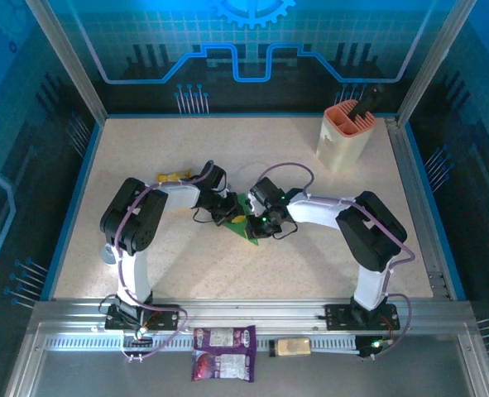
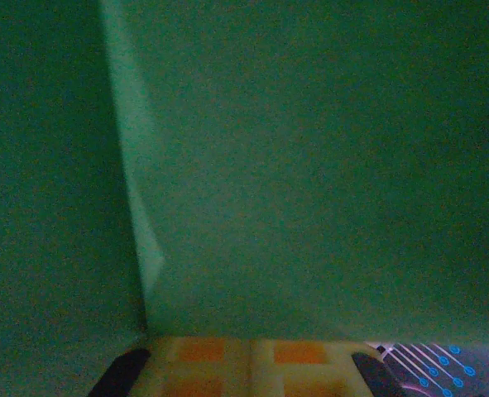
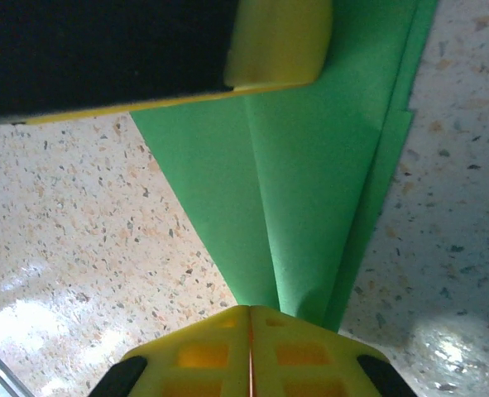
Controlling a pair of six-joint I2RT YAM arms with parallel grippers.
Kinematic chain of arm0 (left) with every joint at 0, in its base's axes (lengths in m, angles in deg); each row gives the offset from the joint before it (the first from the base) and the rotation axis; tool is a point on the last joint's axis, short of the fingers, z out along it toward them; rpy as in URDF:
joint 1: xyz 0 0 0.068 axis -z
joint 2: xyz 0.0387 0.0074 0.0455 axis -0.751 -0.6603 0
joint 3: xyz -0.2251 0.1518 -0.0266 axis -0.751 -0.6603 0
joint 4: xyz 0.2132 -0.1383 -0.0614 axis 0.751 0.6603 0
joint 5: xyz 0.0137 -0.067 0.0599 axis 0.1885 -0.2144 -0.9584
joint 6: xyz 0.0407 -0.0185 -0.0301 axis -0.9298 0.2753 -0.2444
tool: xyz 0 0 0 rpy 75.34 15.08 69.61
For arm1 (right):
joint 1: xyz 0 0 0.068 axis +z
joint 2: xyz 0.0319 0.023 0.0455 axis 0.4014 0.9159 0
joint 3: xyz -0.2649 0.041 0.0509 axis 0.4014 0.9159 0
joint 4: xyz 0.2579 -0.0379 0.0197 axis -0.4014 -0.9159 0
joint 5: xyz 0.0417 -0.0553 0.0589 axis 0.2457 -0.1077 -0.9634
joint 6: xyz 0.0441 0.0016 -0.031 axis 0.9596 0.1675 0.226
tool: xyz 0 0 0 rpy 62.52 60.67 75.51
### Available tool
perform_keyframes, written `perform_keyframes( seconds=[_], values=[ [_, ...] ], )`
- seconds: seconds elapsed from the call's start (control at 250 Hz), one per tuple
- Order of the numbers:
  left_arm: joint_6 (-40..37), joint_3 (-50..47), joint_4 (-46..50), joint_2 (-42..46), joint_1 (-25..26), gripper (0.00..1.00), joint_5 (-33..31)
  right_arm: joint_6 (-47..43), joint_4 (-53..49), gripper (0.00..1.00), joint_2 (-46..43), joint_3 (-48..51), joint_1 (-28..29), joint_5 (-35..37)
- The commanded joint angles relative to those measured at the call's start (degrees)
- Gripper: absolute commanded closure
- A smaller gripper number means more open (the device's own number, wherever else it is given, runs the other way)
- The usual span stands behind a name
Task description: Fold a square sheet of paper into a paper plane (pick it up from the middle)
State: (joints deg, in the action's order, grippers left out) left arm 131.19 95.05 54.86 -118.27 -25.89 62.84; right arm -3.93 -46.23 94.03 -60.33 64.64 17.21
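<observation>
The green sheet of paper (image 1: 246, 218) lies mid-table, creased into a narrow pointed dart like a paper plane. In the right wrist view the folded paper (image 3: 310, 182) tapers down into my right gripper (image 3: 249, 324), whose yellow fingers (image 3: 310, 356) are shut on its narrow end. My left gripper's yellow finger (image 3: 281, 40) rests on the wide end at the top of that view. In the left wrist view the green paper (image 2: 310, 149), with a crease on the left, covers nearly everything, rising straight from my shut left gripper (image 2: 261, 360). From above, the left gripper (image 1: 227, 211) and right gripper (image 1: 261, 220) meet over the paper.
A beige holder (image 1: 343, 139) with an orange top and a black tool stands at the back right. A yellow packet (image 1: 175, 176) lies behind the left arm. A purple snack packet (image 1: 224, 341) and a tan block (image 1: 292, 346) rest on the front rail.
</observation>
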Motion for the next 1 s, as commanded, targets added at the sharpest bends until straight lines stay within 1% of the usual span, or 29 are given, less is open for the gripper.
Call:
perform_keyframes(
  seconds=[0.0, 0.244, 0.763, 0.999],
  values=[
    [0.6, -2.8, 10.2, -5.9, 0.0, 0.97, -12.3, 0.5, -1.1, 0.90, 0.5, 0.7, 0.4, 0.8],
    [-0.2, -2.5, 11.2, -6.0, 0.0, 0.97, -12.7, 0.2, -2.8, 0.90, 1.0, 1.6, -0.1, 2.4],
    [-1.1, -2.3, 12.1, -6.5, 0.0, 0.97, -13.3, 0.1, -3.6, 0.91, 0.9, 3.3, -1.0, 2.7],
    [-1.1, -2.0, 12.2, -6.9, 0.0, 0.97, -13.5, -0.5, -3.5, 0.91, -0.1, 7.9, -1.6, 1.2]
  ],
)
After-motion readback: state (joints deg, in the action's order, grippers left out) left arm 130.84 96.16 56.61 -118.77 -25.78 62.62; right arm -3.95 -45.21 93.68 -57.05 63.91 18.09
